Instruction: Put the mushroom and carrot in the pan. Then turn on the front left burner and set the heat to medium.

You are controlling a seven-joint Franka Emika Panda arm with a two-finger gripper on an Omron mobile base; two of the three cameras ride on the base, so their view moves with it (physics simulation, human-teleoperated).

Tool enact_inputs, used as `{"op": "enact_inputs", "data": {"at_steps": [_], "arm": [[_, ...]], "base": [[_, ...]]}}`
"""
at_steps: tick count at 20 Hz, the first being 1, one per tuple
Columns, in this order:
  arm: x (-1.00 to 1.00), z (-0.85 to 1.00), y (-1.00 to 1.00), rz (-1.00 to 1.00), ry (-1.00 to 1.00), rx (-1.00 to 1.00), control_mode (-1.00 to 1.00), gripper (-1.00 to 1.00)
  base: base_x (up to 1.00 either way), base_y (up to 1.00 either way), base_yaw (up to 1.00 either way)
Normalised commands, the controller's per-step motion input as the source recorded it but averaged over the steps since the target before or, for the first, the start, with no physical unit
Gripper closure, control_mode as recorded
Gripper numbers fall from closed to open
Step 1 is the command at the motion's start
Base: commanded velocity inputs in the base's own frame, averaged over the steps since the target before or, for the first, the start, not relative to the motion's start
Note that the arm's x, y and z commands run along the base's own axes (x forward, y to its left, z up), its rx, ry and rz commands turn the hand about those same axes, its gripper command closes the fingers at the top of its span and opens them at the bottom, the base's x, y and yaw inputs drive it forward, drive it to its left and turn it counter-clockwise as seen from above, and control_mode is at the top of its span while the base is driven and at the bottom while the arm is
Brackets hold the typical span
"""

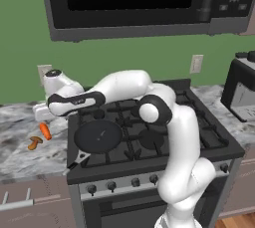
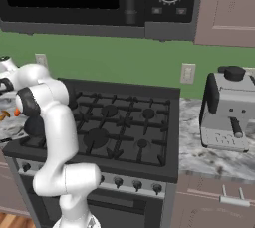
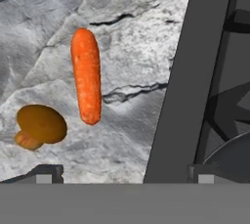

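Two vegetables lie apart on the counter [image 3: 127,37]: the carrot [image 3: 86,82], long axis 12-to-6, and the mushroom [image 3: 39,126] at its 8 o'clock; the gripper [image 3: 122,171] hangs spread, empty.

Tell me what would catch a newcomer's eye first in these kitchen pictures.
Probably the white arm reaching left over the stove, its gripper above the marble counter. There a bright orange carrot lies apart from a small brown mushroom, both beside the stove's edge. A dark pan with nothing in it sits on the front left burner.
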Motion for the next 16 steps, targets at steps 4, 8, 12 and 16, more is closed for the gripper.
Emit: {"op": "enact_inputs", "data": {"at_steps": [4,8,12,16], "arm": [[0.33,-0.11,0.33,0.0,-0.1,0.0,-1.0,-1.0],[0.23,0.0,0.26,0.0,-0.01,0.0,-1.0,-1.0],[0.06,0.0,0.13,0.0,0.0,0.0,-1.0,-1.0],[0.0,0.0,0.01,0.04,0.05,0.02,-1.0,-1.0]], "base": [[0.0,0.0,0.0],[0.0,0.0,0.0],[0.0,0.0,0.0],[0.0,0.0,0.0]]}}
